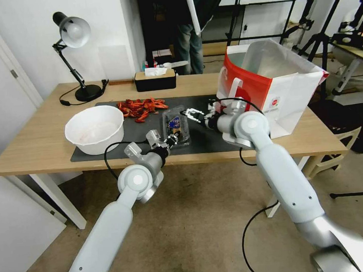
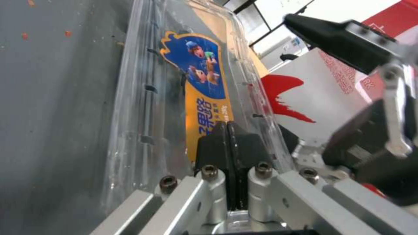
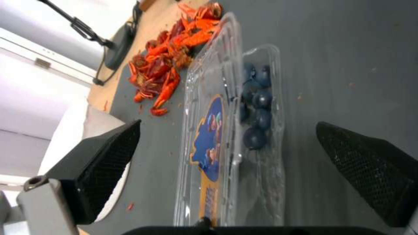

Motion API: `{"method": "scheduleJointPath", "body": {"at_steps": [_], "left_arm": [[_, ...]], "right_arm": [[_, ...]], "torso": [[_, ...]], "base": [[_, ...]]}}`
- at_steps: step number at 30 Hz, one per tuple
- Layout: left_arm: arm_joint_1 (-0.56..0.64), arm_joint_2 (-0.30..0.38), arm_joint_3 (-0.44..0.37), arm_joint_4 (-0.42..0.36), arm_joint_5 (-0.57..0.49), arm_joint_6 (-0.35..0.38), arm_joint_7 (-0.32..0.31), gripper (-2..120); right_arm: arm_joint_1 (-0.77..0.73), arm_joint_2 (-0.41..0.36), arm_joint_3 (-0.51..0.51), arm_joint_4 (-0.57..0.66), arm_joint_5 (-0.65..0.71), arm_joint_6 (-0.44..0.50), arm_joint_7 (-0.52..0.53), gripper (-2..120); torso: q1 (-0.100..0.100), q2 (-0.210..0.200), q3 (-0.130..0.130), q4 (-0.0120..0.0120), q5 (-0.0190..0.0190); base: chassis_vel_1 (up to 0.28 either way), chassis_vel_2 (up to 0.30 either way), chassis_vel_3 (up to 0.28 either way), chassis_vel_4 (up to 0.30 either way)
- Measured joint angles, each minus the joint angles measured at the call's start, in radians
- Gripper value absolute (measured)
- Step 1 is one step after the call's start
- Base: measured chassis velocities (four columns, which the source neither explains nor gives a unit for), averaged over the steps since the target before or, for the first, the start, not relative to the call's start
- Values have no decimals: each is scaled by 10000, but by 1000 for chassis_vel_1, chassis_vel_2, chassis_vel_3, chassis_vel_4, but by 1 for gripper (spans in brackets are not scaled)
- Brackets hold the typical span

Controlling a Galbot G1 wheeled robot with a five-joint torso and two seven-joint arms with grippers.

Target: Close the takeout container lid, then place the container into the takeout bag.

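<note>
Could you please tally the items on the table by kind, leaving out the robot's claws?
Takeout container, lid raised: 1
Takeout bag: 1
White bowl: 1
Desk lamp: 1
Tissue box: 1
Dark mat: 1
Pile of red crayfish shells: 1
Total: 7

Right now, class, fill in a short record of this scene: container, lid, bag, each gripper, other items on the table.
container: takeout container with blueberries, on the dark mat
lid: lid raised on edge, not closed
bag: takeout bag upright, open, on the robot's right
left gripper: left gripper shut on the lid's edge
right gripper: right gripper open, at the container
others: white bowl, red crayfish shells, lamp, tissue box
</note>
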Motion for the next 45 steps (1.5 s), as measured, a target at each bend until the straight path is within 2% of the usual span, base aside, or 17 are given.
{"method": "scheduleJointPath", "body": {"at_steps": [9,18,21,22,26,30,33,36,37,38,39,42,43,45], "left_arm": [[69,23,-141,-22,-2,-18,46,0],[145,15,-174,-84,-3,-48,63,0],[197,-4,-218,-102,-3,-70,71,0],[197,-4,-218,-102,-3,-70,71,0],[229,5,-236,-151,28,-139,97,0],[268,16,-244,-186,38,-155,100,0],[311,27,-285,-225,41,-160,100,0],[311,27,-285,-225,41,-160,100,0],[346,36,-339,-257,43,-164,98,0],[357,36,-353,-262,42,-165,97,0],[357,36,-353,-262,42,-165,97,0],[419,33,-434,-307,42,-173,97,0],[419,33,-434,-307,42,-173,97,0],[494,48,-526,-375,41,-177,103,0]], "right_arm": [[434,203,-412,-551,221,2,363,100],[922,313,-819,-1049,1058,10,972,98],[1081,505,-935,-1341,1255,16,1382,86],[1081,505,-935,-1341,1255,16,1382,86],[1092,688,-980,-1425,1408,16,1793,65],[1092,778,-900,-1446,1430,17,1880,58],[1021,784,-818,-1446,1418,22,1914,44],[1021,784,-818,-1446,1418,22,1914,44],[877,695,-811,-1327,1346,26,1923,28],[831,676,-798,-1301,1333,28,1923,22],[831,676,-798,-1301,1333,28,1923,22],[743,620,-733,-1232,1241,38,1871,8],[743,620,-733,-1232,1241,38,1871,8],[714,576,-726,-1208,1186,41,1805,0]], "torso": [[0,0,0,-1,1],[0,1,0,0,0],[1,0,0,-1,1],[1,0,0,-1,1],[1,0,0,0,0],[1,0,0,0,1],[0,0,-1,0,1],[0,0,-1,0,1],[0,1,0,-2,1],[0,0,0,-2,1],[0,0,0,-2,1],[0,1,-1,0,2],[0,1,-1,0,2],[0,1,-1,-1,2]], "base": [[0,0,0,0],[0,0,0,0],[0,0,0,0],[0,0,0,0],[0,0,0,0],[0,0,0,0],[0,0,0,0],[0,0,0,0],[0,0,0,0],[0,0,0,0],[0,0,0,0],[0,0,0,0],[0,0,0,0],[0,0,0,0]]}}
